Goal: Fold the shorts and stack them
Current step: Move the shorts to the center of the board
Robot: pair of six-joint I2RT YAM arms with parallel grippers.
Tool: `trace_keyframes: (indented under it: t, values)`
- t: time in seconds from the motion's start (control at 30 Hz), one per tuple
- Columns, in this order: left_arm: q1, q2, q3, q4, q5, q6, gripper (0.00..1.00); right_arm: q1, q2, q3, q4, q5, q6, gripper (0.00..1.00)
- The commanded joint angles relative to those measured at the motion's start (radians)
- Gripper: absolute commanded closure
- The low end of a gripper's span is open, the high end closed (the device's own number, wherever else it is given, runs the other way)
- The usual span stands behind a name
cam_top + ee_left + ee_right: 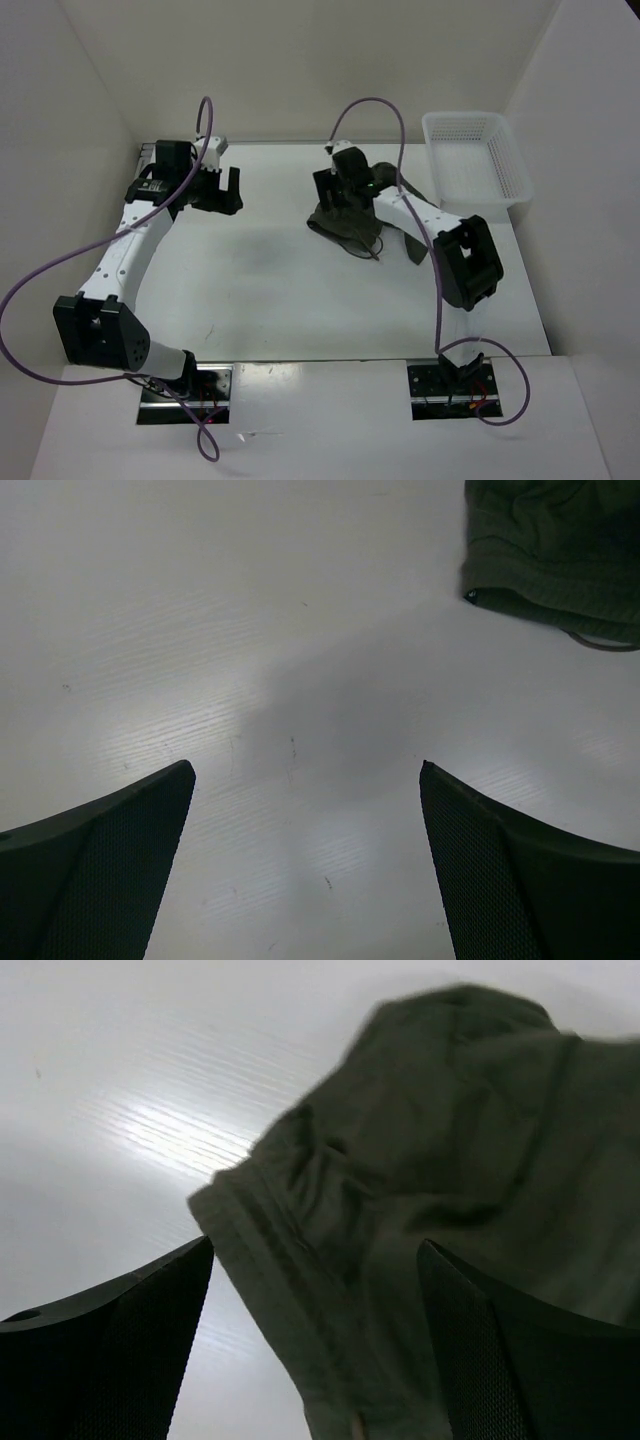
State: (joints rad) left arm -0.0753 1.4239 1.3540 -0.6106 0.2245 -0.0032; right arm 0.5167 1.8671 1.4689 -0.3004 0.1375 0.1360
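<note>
Shorts bunched at table's one o'clock. Right gripper spread over them, holding nothing; left gripper spread at ten o'clock. Flattening step, likely; next, pinch an edge.

1 white mesh basket stands at 2 o'clock on the white table, in the far right corner, close to the pale walls.

open table lies left of the shorts; the white basket blocks the far right corner.
</note>
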Motion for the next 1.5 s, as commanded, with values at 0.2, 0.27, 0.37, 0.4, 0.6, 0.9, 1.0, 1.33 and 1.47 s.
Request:
trace_keyframes:
  t: [0.2, 0.27, 0.37, 0.4, 0.6, 0.9, 1.0, 1.33, 1.47]
  values:
    - [-0.004, -0.071, -0.041, 0.031, -0.099, 0.003, 0.0, 0.131, 0.165, 0.137, 0.175, 0.024, -0.18, 0.13]
    - [-0.004, -0.08, -0.068, 0.04, -0.109, 0.003, 0.0, 0.131, 0.213, 0.137, 0.175, 0.024, -0.171, 0.13]
    - [-0.004, -0.08, -0.055, 0.04, -0.123, 0.003, 0.0, 0.131, 0.274, 0.137, 0.205, 0.089, -0.159, 0.13]
    - [-0.004, -0.089, -0.055, 0.04, -0.132, 0.003, 0.0, 0.131, 0.286, 0.137, 0.205, 0.121, -0.148, 0.13]
    - [-0.004, -0.108, -0.042, 0.04, -0.143, 0.003, 0.0, 0.131, 0.296, 0.1, 0.196, 0.1, -0.113, 0.24]
    - [-0.004, -0.118, -0.042, 0.04, -0.186, 0.003, 0.0, 0.14, 0.317, 0.045, 0.196, -0.021, -0.216, 0.95]
    - [-0.004, -0.128, -0.042, 0.066, -0.215, 0.003, 0.0, 0.195, 0.282, 0.111, 0.156, -0.146, -0.349, 1.0]
    - [0.077, -0.128, 0.02, 0.103, -0.298, 0.003, 0.0, 0.414, -0.06, -0.083, -0.265, -0.57, -0.905, 0.99]
    - [0.077, -0.083, 0.02, 0.068, -0.135, 0.003, 0.0, 0.337, -0.274, -0.313, -0.466, -0.498, -1.145, 0.99]
